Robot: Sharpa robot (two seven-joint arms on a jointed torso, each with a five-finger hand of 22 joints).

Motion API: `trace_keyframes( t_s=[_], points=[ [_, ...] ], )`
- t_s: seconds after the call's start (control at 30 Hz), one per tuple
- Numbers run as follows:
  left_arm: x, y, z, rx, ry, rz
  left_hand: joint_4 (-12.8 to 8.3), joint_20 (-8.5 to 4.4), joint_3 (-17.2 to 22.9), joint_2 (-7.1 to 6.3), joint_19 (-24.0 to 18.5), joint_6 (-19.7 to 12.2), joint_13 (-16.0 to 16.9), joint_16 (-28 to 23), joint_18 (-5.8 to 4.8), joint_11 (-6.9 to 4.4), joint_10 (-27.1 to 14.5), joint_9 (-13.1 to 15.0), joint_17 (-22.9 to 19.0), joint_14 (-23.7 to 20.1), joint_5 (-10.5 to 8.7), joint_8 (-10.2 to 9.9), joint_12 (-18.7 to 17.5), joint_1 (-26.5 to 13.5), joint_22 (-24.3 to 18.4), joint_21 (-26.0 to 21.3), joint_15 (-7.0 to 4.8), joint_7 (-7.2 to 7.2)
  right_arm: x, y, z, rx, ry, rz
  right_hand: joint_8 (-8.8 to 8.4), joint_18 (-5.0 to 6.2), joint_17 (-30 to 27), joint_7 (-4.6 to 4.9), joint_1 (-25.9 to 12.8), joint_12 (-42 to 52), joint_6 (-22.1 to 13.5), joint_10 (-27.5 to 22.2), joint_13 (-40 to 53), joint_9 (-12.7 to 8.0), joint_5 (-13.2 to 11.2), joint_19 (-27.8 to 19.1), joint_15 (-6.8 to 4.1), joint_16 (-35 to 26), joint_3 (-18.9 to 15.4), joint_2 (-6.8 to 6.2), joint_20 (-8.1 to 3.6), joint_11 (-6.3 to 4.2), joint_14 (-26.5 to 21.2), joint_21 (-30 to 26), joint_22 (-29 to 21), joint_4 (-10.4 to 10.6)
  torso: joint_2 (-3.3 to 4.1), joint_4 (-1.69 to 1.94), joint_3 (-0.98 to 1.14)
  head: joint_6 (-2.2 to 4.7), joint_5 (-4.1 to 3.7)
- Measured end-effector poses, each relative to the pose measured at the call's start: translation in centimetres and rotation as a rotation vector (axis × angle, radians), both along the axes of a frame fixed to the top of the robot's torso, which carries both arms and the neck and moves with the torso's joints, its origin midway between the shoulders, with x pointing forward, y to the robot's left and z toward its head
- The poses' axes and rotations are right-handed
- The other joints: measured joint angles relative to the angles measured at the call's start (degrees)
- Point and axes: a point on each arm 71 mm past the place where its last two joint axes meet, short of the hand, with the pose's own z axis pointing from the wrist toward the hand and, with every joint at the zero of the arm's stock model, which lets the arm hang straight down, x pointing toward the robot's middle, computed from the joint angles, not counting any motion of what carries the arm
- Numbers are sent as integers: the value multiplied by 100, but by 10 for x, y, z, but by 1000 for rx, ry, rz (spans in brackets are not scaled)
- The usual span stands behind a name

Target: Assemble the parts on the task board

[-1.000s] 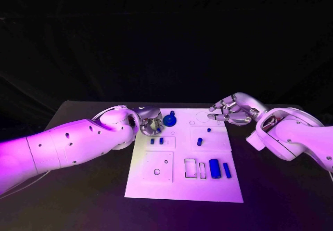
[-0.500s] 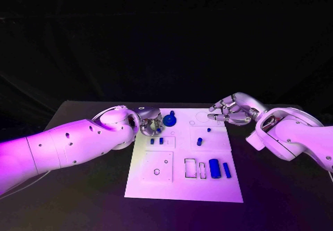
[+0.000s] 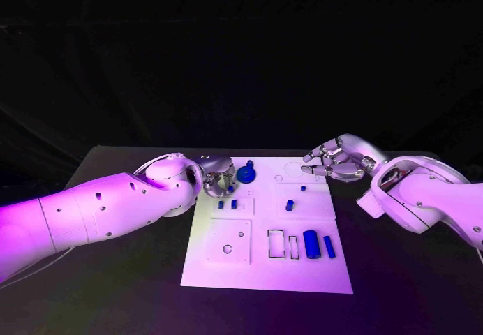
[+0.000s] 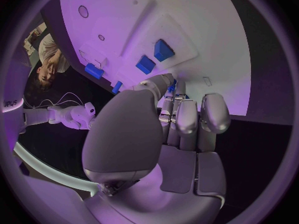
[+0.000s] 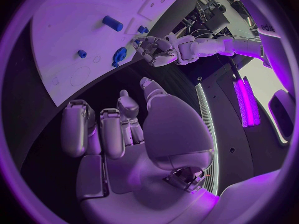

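Observation:
The white task board [image 3: 266, 269] lies in the middle of the black table. My left hand [image 3: 216, 179] hovers at the board's far left corner, fingers curled in, next to a round blue part with a stem [image 3: 246, 173]. In the left wrist view a sliver of a small blue part [image 4: 172, 86] shows pinched between its thumb and fingertips. Two small blue blocks [image 3: 227, 204] stand in a recess just in front of that hand. My right hand [image 3: 337, 160] floats above the board's far right edge, fingers curled, holding nothing.
A blue peg [image 3: 289, 205] and a tiny blue piece [image 3: 303, 188] stand right of centre. A blue cylinder [image 3: 312, 244] and a blue bar [image 3: 329, 246] lie near the right edge, beside open rectangular slots [image 3: 276, 242]. Black table surrounds the board.

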Motion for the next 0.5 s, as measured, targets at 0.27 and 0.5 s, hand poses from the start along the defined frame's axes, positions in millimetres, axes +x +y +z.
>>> trace_keyframes(
  t_s=[0.27,0.5],
  points=[
    [0,1,0,3,2,5,18,20,-18,-24,-20,-90,2,-28,-1,21,-21,-36,-33,-20,4,0,-33,-71,-28,-28,20,11,0,0,0,0,0,0,0,0,-1,0,0,0,0,0,0,0,0,0,0,0,0,0,0,0,0,0,-1,0,2,0,0,-9,-6],
    [0,1,0,4,3,8,18,50,-18,-45,-113,-242,13,-119,0,30,-73,-90,-190,-103,4,0,-66,-91,-132,-128,41,20,0,0,0,0,0,-1,0,0,-1,0,0,0,0,0,0,-1,0,0,0,0,0,0,0,0,0,0,-1,0,2,1,0,-13,-9]
  ],
)
